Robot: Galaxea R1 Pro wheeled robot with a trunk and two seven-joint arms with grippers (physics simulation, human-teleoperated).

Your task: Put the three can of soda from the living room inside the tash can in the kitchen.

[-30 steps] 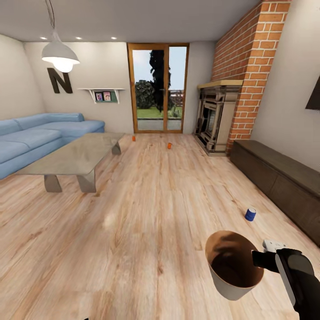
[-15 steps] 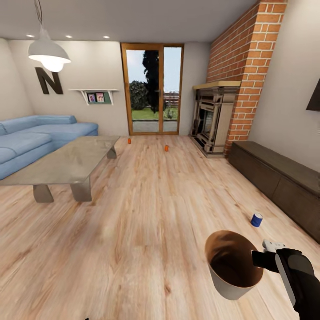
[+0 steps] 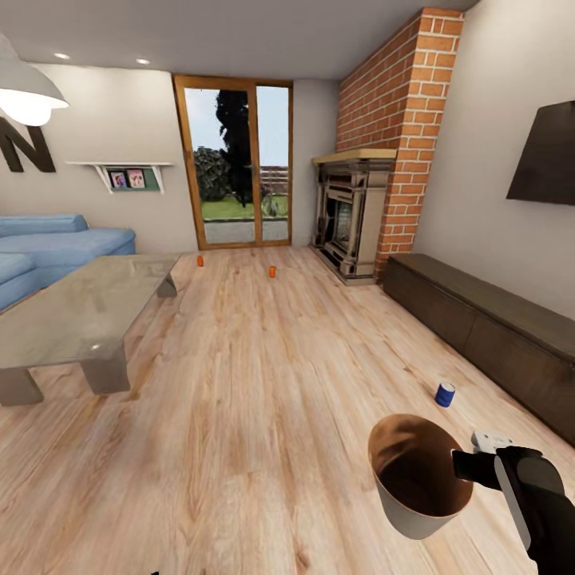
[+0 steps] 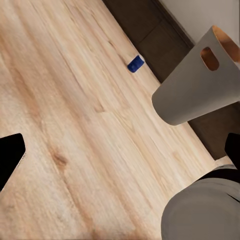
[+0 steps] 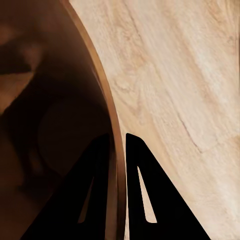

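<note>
Right gripper fingers pinch the trash can rim, one each side. Blue soda can stands upright on the floor ahead to the right, nearest. Left gripper is open and empty.

Glass-topped coffee table left on light wood floor. Glazed wood-framed door on far wall, small wall shelf with 2 pictures to its left. Brick chimney at right. White pendant lamp top left.
</note>
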